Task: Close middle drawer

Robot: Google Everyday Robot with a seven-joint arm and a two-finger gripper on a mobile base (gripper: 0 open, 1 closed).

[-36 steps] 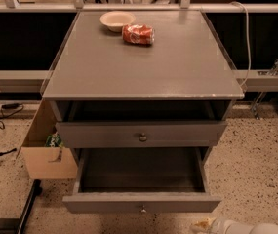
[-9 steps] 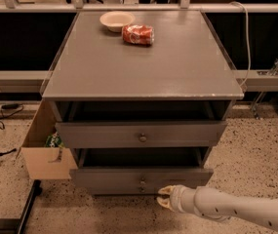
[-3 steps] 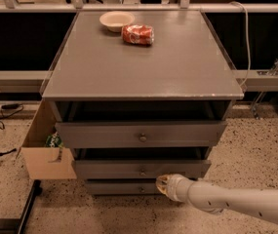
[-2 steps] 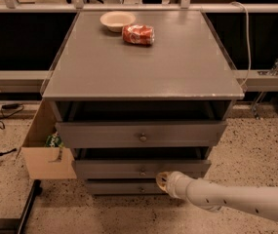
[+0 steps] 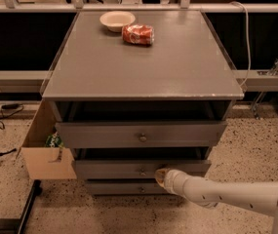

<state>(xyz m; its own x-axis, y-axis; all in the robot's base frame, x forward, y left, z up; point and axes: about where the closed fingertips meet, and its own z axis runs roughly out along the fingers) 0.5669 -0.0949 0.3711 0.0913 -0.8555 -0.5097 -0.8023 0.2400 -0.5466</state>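
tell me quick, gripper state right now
Gripper: at the front of the middle drawer, beside its knob; open or closed cannot be told.

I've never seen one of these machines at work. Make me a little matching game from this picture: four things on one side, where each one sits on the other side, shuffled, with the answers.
Things:
1. bowl
2. red can
3. gripper
4. cardboard box

Places:
A. on the floor, left of the cabinet
B. at the middle drawer front, just right of its knob
C. upright near the far edge of the top
D. lying on its side on the top

Pairs: 1-C, 2-D, 3-B, 4-A
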